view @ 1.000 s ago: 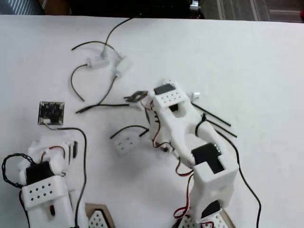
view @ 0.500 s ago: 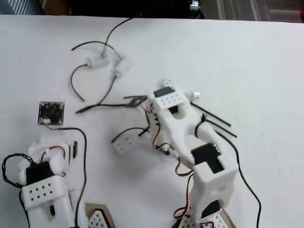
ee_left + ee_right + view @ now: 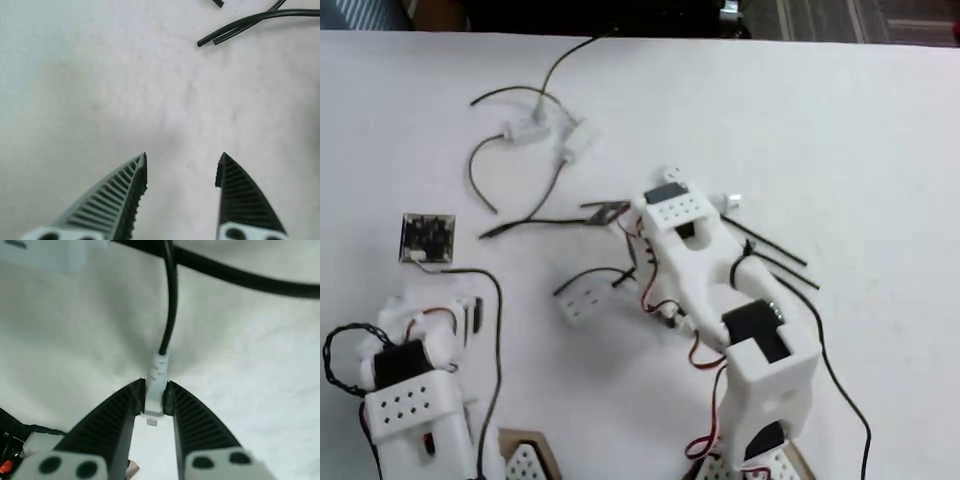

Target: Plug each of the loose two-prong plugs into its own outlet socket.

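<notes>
From above, the wrist housing (image 3: 677,208) covers most of the right end effector (image 3: 605,211), and whatever it pinches is too small to tell. Close up, the white plug (image 3: 158,374) has its end away from the cable buried between the fingers (image 3: 112,425), and I can't make out its prongs. A blurred white block (image 3: 50,252) is cut by the frame's edge. So are the black cables (image 3: 240,25), and the left arm (image 3: 410,405) at its base.

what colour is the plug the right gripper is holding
The plug is white, its cord black; shows best in the right wrist view.
</notes>
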Available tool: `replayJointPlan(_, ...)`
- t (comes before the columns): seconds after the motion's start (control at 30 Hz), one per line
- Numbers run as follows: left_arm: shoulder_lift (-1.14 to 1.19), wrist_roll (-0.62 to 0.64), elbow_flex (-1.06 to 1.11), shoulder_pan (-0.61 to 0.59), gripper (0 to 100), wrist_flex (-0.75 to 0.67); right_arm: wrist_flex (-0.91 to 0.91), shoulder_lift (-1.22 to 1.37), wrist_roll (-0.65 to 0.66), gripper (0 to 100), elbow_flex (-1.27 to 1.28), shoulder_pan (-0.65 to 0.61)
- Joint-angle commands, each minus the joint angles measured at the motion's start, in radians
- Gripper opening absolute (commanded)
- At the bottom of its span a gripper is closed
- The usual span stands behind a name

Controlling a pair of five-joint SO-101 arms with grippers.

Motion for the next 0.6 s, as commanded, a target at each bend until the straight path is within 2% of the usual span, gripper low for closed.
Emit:
replayJointPlan(0.0,-0.018,0.005,-0.003,-0.002,23,-0.017,0.059,-0.03,0.009,1.6,-0.072,-0.004)
replayJointPlan(0.27,-0.018,0.005,-0.003,-0.002,23,-0.018,0.239,-0.329,-0.026,1.6,-0.224,-0.004)
replayJointPlan(0.47,-0.018,0.005,-0.003,-0.002,23,-0.018,0.242,-0.526,-0.203,1.6,-0.226,-0.05)
replayJointPlan(0.57,-0.018,0.005,-0.003,-0.002,23,-0.018,0.239,-0.598,-0.359,1.7,-0.199,-0.097)
